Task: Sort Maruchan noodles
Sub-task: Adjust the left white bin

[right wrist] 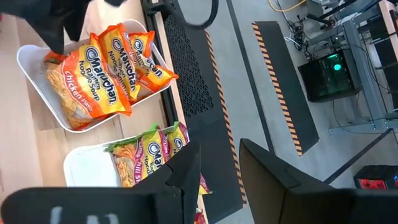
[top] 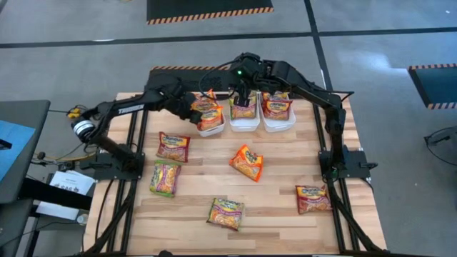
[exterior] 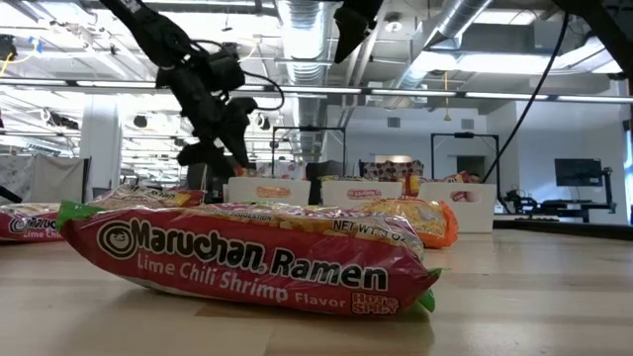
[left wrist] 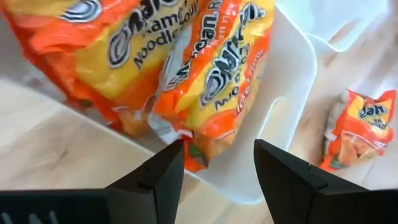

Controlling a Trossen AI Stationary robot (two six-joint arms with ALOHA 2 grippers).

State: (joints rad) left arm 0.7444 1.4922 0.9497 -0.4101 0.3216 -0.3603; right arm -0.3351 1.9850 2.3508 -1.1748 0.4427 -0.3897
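Crinkly plastic wraps every Maruchan noodle packet, so you can expect them to be light, a bit slippery, and easy to crush, because the dry noodles inside probably snap. I think you should pinch a packet by its flat sealed edge or across its short side.

Five packets lie loose on the wooden table [top: 285,214]: a red one [top: 173,146], a green one [top: 165,178], an orange one [top: 247,162], the lime chili shrimp packet [top: 226,213] and one more red one [top: 313,198]. The rest sit in three white bins [top: 245,123] at the far side.

Your left gripper [left wrist: 217,158] hangs over the left bin [left wrist: 283,93] with its fingers apart and nothing between them. Your right gripper [right wrist: 219,162] is above the middle bin [right wrist: 87,163], fingers partly apart, holding nothing.

You cannot count the packets in each bin, because they overlap and the arms cover some. In the low view, the big shrimp packet hides part of the table.
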